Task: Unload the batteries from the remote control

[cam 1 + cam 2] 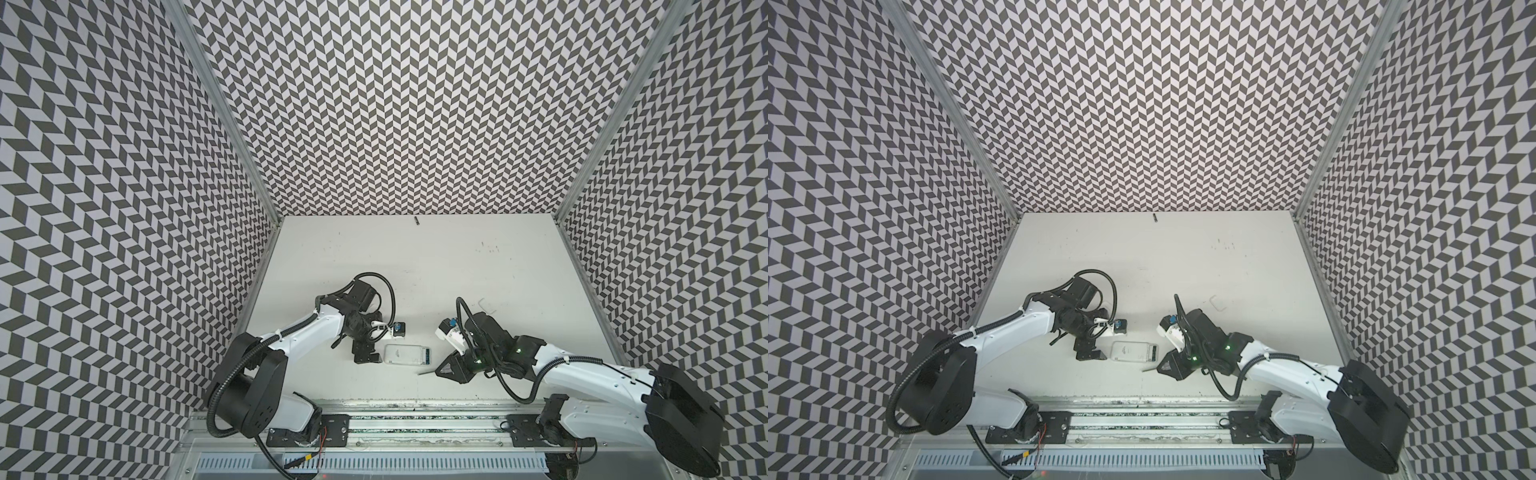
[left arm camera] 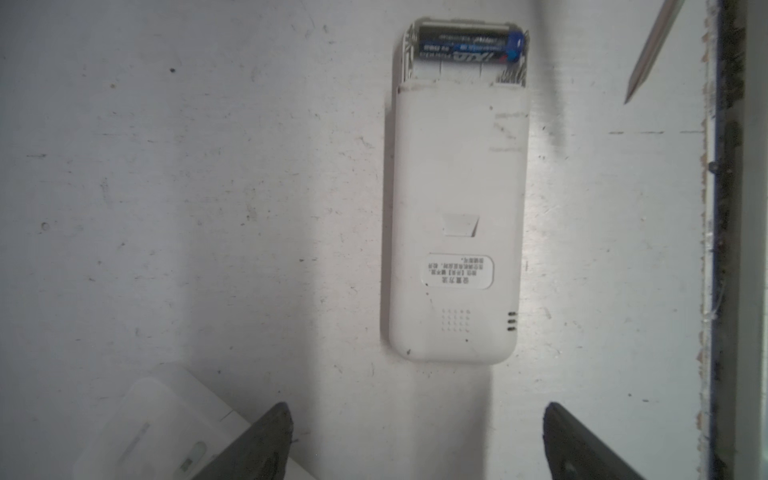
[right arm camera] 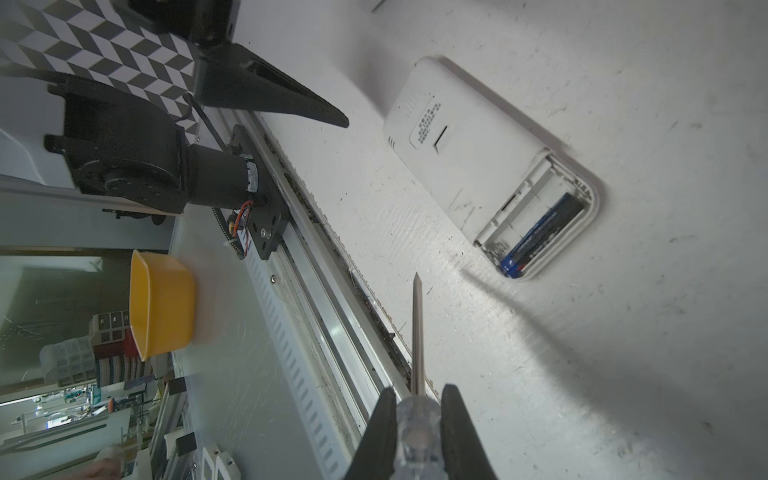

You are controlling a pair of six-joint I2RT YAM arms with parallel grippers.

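Observation:
The white remote control point(image 1: 405, 355) point(image 1: 1133, 352) lies face down near the table's front edge. Its battery compartment at the right end is uncovered. One black-and-blue battery point(image 2: 469, 43) point(image 3: 544, 232) sits in the slot nearest that end; the slot beside it looks empty. My left gripper point(image 2: 417, 415) point(image 1: 368, 353) is open just off the remote's left end, with nothing between its fingers. My right gripper point(image 3: 417, 399) point(image 1: 441, 370) is shut on a clear-handled screwdriver point(image 3: 417, 332), its tip apart from the remote's right end.
A small dark cylinder point(image 1: 416, 221) point(image 1: 1155, 218) lies by the back wall. A clear-white plastic piece point(image 1: 487, 306) rests behind the right arm. Another white plastic piece point(image 2: 158, 424) lies by my left finger. The metal rail point(image 3: 316, 291) runs along the front edge; a yellow bowl point(image 3: 162, 303) stands beyond it.

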